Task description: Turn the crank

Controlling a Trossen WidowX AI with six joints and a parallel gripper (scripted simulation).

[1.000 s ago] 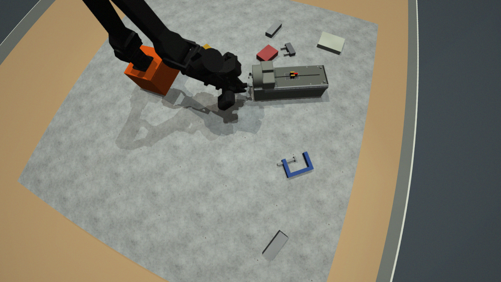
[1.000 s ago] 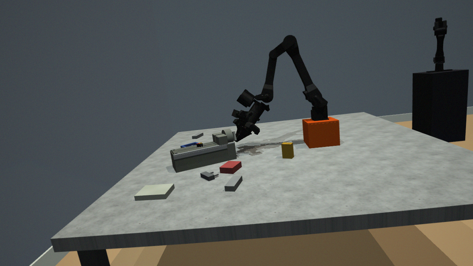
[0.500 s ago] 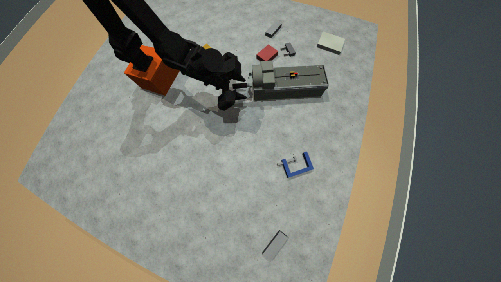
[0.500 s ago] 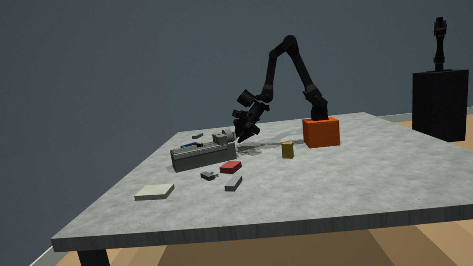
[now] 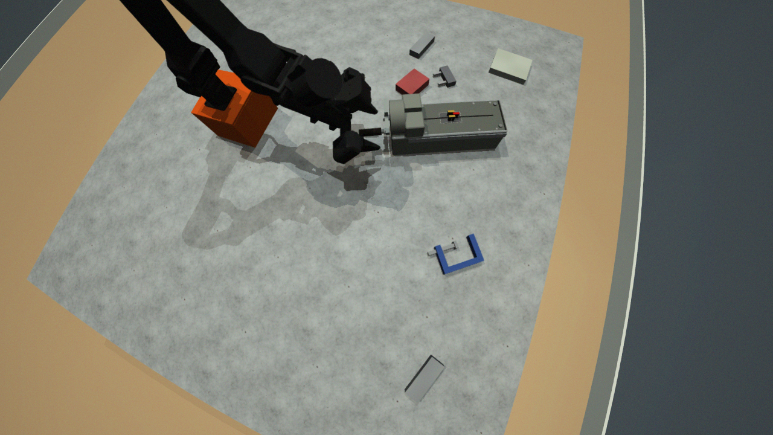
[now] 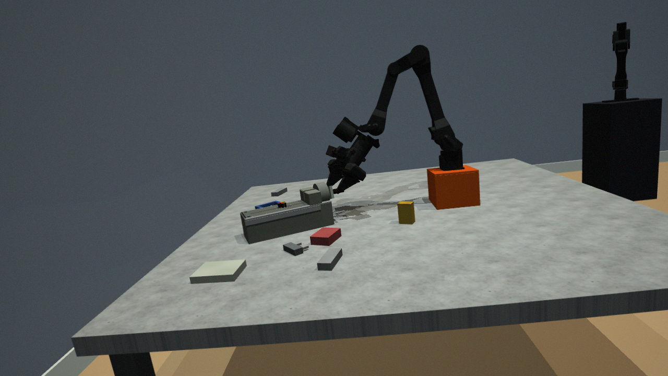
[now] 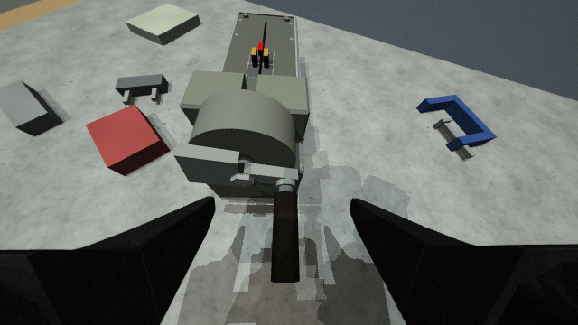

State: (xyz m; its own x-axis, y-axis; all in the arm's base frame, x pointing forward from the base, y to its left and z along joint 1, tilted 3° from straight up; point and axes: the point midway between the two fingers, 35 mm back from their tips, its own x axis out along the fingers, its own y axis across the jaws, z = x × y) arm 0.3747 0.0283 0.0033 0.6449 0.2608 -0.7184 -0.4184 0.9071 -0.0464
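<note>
The grey machine (image 5: 445,144) (image 6: 289,225) (image 7: 246,110) lies on the table. Its crank's black handle (image 5: 370,131) (image 7: 285,239) sticks out toward me, on the right side of the crank hub in the wrist view. My gripper (image 5: 378,129) (image 6: 331,188) (image 7: 284,203) is open, with one finger on each side of the handle and a gap to both. The slide's red pointer (image 5: 456,113) (image 7: 260,46) stands between the two brass marks, slightly past them toward the machine's far end. The brass marks show as yellow tips, one left mark (image 7: 254,51) and one right mark (image 7: 265,51).
A red block (image 5: 412,81) (image 6: 325,236) (image 7: 124,135), a dark two-pronged piece (image 5: 447,76) (image 7: 142,84) and a pale block (image 5: 510,64) (image 7: 163,20) lie beside the machine. A blue clamp (image 5: 462,266) (image 7: 470,118) lies on the other side. A yellow block (image 6: 405,213) stands near the orange base (image 6: 455,189).
</note>
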